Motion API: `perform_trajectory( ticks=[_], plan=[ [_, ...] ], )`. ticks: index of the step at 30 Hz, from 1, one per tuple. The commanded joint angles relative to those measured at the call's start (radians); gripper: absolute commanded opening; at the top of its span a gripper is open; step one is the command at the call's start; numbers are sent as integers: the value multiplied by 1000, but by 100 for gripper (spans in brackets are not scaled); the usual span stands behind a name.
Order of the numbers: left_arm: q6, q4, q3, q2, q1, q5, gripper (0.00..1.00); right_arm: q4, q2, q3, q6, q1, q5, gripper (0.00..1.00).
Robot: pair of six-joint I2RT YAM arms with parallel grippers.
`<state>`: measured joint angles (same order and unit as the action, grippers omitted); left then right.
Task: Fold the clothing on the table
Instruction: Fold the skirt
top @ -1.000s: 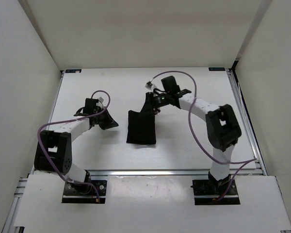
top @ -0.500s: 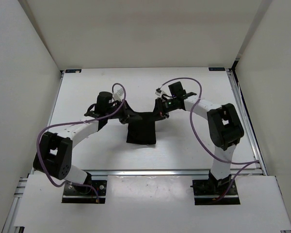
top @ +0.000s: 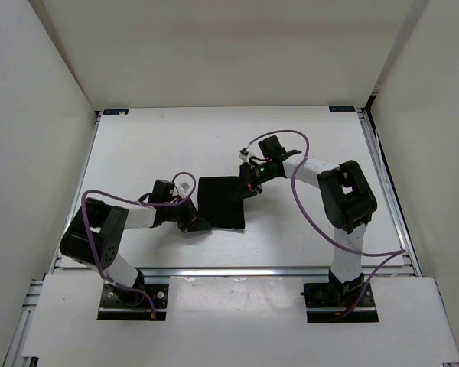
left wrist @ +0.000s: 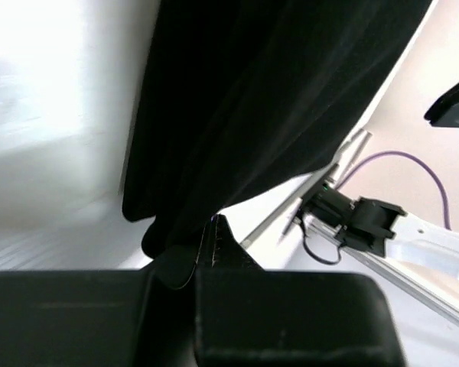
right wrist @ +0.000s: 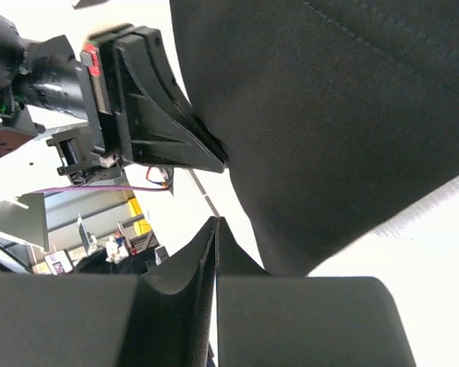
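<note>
1. In the overhead view both tools are black against the black clothing (top: 220,202), so their jaws cannot be read there. The number of cloth layers cannot be counted either.
2. The left wrist view is washed out and blurred on its left side. Its lower part is filled by that tool's own fingers, and the garment runs off the top edge.
3. Only the overhead view gives the layout. The clothing lies as a compact, roughly square patch near the middle of the white counter (top: 161,145). The left tool (top: 193,222) is at its near left corner and the right tool (top: 249,188) at its far right corner.
4. The left wrist view shows that tool's jaws pressed together on a bunched corner of the clothing, with creases running away from that spot.
5. The right wrist view shows its jaws closed tight. Their tip sits over white counter just beside the cloth's edge, and a fabric corner passes behind one finger. Whether any cloth is pinched cannot be told.
6. The right wrist view also shows the left tool's wedge-shaped fingers (right wrist: 164,122) meeting the edge of the fabric.
</note>
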<state>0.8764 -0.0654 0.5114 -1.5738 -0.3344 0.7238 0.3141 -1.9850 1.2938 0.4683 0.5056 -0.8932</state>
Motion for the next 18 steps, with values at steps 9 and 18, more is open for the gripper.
perform_trajectory(
  ticks=[9,18],
  plan=[
    [-73,61,9,113,48,-67,0,40,-11,13,-16,5,-26,2],
    [-326,494,294,212,37,-386,0,224,194,61,-132,-60,223,6]
  ],
)
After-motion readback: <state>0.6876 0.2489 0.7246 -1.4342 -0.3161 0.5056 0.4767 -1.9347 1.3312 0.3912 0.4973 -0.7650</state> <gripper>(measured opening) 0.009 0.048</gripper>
